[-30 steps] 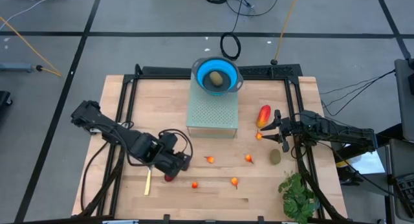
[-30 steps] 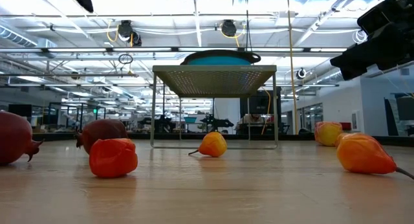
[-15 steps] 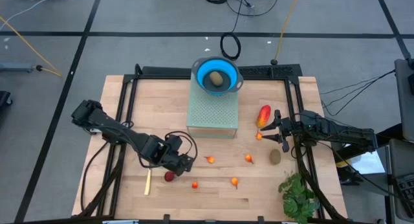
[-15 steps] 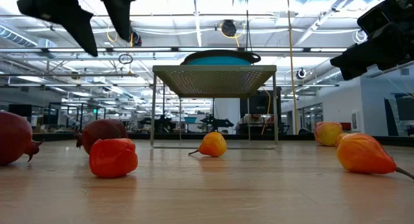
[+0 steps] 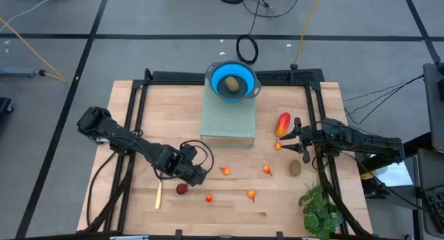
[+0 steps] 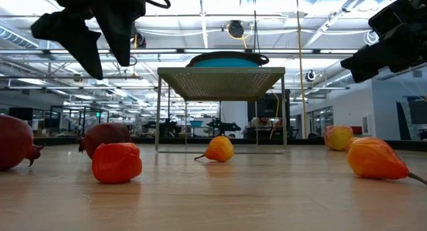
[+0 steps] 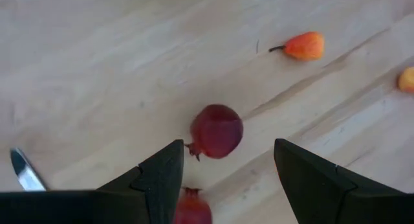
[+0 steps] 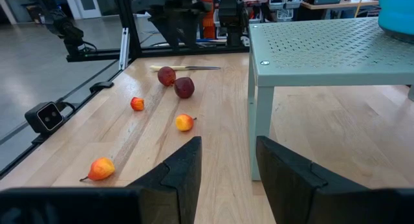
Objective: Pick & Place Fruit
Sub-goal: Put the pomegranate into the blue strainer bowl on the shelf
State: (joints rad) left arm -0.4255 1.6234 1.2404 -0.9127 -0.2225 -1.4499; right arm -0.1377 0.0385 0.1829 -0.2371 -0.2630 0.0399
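Near the desk point(image 5: 139, 108)'s front edge: yellow-handled knife point(image 5: 158, 195) toward the front-left, leafy plant point(image 5: 320, 211) at the front-right corner, and between them a loose row of fruit, namely a dark red round fruit point(image 5: 182, 189) and two small orange fruits point(image 5: 209, 197) further along. Just behind that red piece, left gripper point(image 5: 199, 176) raised off the wood, jaws spread wide and empty; in the wrist view the red fruit point(image 7: 217, 131) framed between the fingers point(image 7: 158, 175), a second red one partly hidden beside it. Farther back, two more orange pieces mid-desk, an olive oval point(image 5: 295, 168) and a long red-and-yellow piece point(image 5: 282, 123) toward the right edge, with right gripper point(image 5: 295, 137) waiting there, jaws partly apart, holding nothing. At the far edge, a perforated stand point(image 5: 227, 122) carrying a blue bowl point(image 5: 232, 80) with one olive fruit point(image 5: 232, 84) already inside. Likely risks: round fruit rolling away if one finger lands first; crowding by the neighbouring red piece, so a nudge or double pick; a drop on the high carry to the bowl.
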